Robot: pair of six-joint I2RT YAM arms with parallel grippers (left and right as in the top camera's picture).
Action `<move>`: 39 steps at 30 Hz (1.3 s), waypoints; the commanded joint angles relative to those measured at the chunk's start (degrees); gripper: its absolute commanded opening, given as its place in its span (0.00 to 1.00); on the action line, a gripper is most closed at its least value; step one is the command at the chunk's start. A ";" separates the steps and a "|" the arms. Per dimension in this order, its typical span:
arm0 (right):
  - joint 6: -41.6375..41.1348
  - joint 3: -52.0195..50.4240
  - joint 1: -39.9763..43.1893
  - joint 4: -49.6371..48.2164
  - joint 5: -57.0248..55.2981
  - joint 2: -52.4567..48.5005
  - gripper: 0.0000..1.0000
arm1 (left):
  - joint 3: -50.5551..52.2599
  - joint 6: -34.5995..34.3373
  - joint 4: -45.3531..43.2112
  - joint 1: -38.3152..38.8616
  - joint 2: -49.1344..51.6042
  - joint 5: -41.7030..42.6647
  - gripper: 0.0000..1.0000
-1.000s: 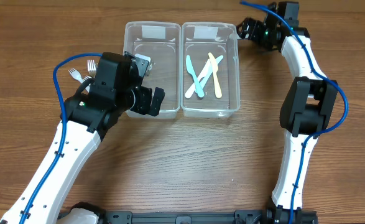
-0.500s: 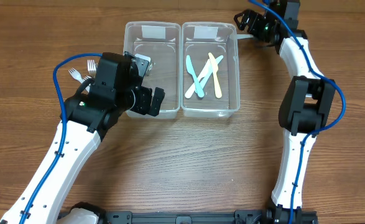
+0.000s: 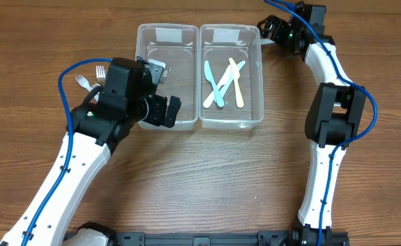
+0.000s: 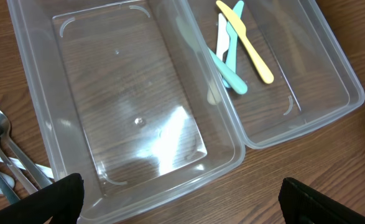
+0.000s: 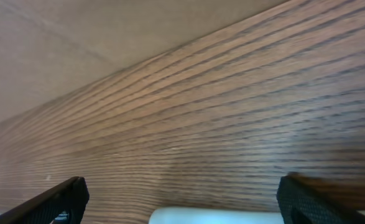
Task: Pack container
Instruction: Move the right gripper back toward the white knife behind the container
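Two clear plastic containers stand side by side. The left container is empty, as the left wrist view also shows. The right container holds light blue, white and yellow plastic knives, also in the left wrist view. My left gripper is open and empty above the left container's near edge. My right gripper is open at the right container's far right corner. In the right wrist view a pale object lies low between its fingers; I cannot tell what it is.
Several forks lie on the wooden table left of the left container, also at the left edge of the left wrist view. The left arm hangs over the table's left side. The right arm stretches along the right side.
My right gripper shifted a little left toward the right container's far corner, then edged back toward me. The left arm and the knives have not moved.
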State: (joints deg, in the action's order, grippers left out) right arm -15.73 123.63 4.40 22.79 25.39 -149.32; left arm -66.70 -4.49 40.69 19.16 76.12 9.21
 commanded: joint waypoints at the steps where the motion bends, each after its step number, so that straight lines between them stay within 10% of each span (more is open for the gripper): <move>1: 1.18 0.26 0.11 2.38 -4.66 -0.50 1.00 | -1.62 -0.85 -0.24 0.48 0.61 0.90 1.00; 30: 0.70 4.37 4.98 48.15 -21.29 20.31 0.95 | -1.62 -0.85 -0.24 0.48 0.61 0.87 1.00; 39: 1.14 3.80 4.57 41.88 -16.00 20.68 1.00 | -1.62 -0.85 -0.24 0.48 0.61 0.87 1.00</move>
State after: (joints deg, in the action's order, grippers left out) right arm -14.74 127.83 9.63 66.22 6.28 -127.02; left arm -66.70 -4.49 40.69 19.16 76.12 9.23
